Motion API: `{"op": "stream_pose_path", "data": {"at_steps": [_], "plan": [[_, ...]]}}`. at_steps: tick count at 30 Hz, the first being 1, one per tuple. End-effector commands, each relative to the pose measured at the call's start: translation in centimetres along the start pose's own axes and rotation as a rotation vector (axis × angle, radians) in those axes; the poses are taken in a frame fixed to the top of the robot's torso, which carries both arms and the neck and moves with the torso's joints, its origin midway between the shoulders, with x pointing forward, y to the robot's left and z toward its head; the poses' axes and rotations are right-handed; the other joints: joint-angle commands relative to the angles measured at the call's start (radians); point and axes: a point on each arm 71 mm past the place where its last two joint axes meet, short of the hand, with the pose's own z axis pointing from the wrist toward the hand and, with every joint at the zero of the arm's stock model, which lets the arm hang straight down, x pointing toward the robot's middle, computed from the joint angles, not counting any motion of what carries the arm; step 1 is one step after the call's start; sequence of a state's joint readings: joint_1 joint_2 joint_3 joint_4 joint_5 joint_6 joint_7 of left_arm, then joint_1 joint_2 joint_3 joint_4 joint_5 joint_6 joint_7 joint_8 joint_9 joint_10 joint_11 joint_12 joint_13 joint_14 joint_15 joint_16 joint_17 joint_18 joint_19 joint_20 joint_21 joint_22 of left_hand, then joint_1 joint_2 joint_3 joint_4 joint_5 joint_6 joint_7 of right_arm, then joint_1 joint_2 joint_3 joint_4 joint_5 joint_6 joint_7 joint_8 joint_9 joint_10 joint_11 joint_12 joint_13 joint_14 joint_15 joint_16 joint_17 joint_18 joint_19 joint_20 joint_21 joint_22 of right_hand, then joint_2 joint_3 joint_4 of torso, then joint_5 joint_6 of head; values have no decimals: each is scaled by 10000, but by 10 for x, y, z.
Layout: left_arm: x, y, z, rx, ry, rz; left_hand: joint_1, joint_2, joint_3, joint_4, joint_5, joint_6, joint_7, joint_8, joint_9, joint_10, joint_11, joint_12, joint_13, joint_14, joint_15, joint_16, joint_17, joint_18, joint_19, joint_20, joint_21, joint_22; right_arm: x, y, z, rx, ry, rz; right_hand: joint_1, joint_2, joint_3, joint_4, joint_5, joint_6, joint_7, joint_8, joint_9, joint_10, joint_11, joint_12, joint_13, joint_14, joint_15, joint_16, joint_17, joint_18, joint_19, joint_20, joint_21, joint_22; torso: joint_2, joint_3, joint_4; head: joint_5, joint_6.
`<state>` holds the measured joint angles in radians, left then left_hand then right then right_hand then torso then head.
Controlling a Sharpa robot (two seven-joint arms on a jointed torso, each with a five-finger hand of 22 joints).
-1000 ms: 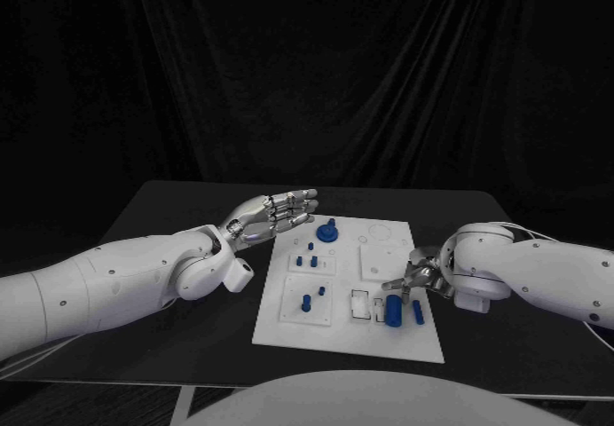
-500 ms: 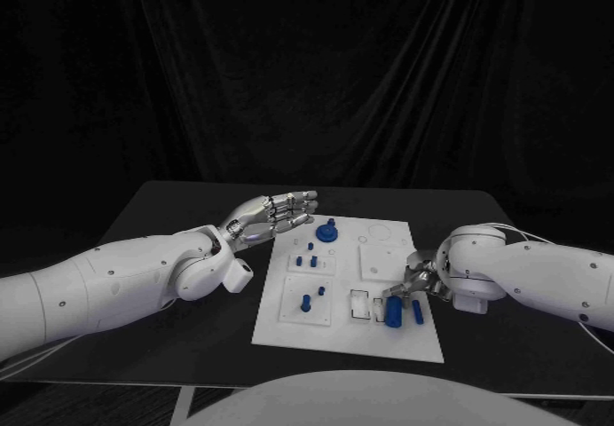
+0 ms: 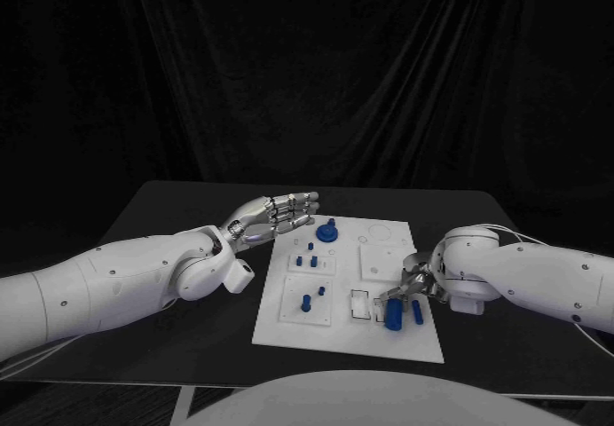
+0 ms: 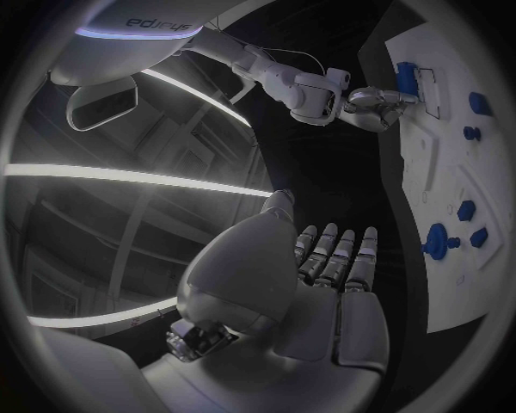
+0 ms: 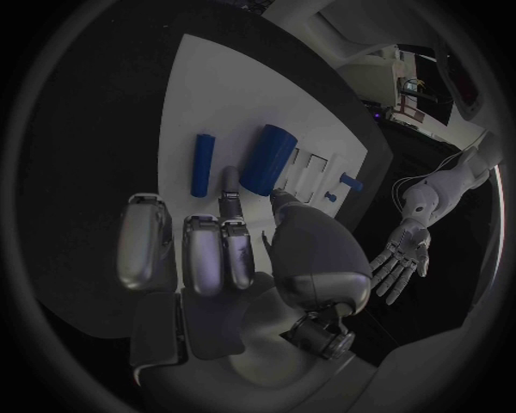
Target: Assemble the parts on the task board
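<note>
The task board [image 3: 365, 333] lay flat in the middle of the black table [image 3: 179, 200], its long side running away from the robot. Small blue parts stood across it: a round part with a knob [image 3: 327, 233] at the far end, short pegs [image 3: 307, 261] in the middle section, one peg [image 3: 307, 303] nearer the robot.

The right hand [image 3: 412, 282] was lowered over the board's near right corner. Its fingertips [image 5: 229, 179] reached down beside a thick blue cylinder [image 5: 267, 160] and a slimmer blue rod [image 5: 202, 163], both lying on the white surface. Contact with the cylinder could not be confirmed; whether anything was gripped could not be determined.

The left hand [image 3: 274, 214] hovered beside the board's far left edge, palm open, fingers [image 4: 339, 258] extended side by side, holding nothing.

Partial lettering, apparently "arpa", was legible on the robot's arm casing [image 4: 156, 24] in the left wrist view.
</note>
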<state>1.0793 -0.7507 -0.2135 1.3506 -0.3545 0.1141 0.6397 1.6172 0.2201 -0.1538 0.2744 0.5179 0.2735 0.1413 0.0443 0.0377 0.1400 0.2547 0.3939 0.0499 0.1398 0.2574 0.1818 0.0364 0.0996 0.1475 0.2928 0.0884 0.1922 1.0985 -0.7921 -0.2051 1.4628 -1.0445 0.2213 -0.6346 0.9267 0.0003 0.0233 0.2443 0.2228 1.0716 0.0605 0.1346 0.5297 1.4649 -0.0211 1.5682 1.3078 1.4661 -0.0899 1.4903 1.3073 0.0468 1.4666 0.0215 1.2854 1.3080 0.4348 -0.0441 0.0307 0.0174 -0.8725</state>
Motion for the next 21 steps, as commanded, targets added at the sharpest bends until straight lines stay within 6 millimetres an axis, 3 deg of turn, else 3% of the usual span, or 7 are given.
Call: {"op": "stream_pose_path", "data": {"at_steps": [1, 6, 11, 21], "plan": [[2, 0, 1, 84, 104, -140, 102, -29, 50, -17, 42, 55, 55, 65, 15, -68, 23, 56, -5, 1, 66, 65, 8, -115, -83, 9, -45, -8, 4, -1, 2, 203, 169, -182, 24, -34, -39, -48, 28, -107, -1, 40, 39, 1059, 51, 26, 2630, 682, 90, -37, 754, 164, 145, 68, -56, 1771, 0, 2, 1, 11, -2], [2, 1, 1, 55, 117, -157, 110, -30, 79, -16, 43, 119, 103, 82, 22, -75, 12, 55, -6, -2, 77, 70, 8, -115, -95, 9, -51, -20, 5, 0, 2, 187, 190, -198, -111, 9, -111, 54, -127, -175, -8, 177, 216, 1059, 44, 26, 2630, 685, 86, -35, 757, 167, 145, 66, -83, 1766, 4, -3, 3, 12, -2], [2, 1, 0, 30, 111, -159, 113, -31, 107, -11, 45, 191, 159, 103, 29, -79, -6, 60, -6, -2, 74, 79, 8, -115, -98, 9, -51, -22, 5, 0, 2, 174, 250, -156, -555, 40, -396, 415, -1121, -355, -22, 467, 599, 1059, 33, 26, 2630, 683, 76, -49, 715, 167, 160, 58, -115, 1767, 6, 2, 5, 27, -2], [2, 2, 0, -15, 120, -169, 128, -48, 160, -12, 52, 351, 262, 150, 46, -80, -61, 74, -6, -11, 65, 88, 7, -111, -104, 9, -53, -30, 7, -1, 1, 150, 433, -203, -508, -97, -482, 394, -1206, -555, 5, 502, 710, 1059, 53, 26, 2630, 665, 89, -91, 623, 178, 148, 65, -185, 1750, 0, -1, -1, 28, -2]]}}
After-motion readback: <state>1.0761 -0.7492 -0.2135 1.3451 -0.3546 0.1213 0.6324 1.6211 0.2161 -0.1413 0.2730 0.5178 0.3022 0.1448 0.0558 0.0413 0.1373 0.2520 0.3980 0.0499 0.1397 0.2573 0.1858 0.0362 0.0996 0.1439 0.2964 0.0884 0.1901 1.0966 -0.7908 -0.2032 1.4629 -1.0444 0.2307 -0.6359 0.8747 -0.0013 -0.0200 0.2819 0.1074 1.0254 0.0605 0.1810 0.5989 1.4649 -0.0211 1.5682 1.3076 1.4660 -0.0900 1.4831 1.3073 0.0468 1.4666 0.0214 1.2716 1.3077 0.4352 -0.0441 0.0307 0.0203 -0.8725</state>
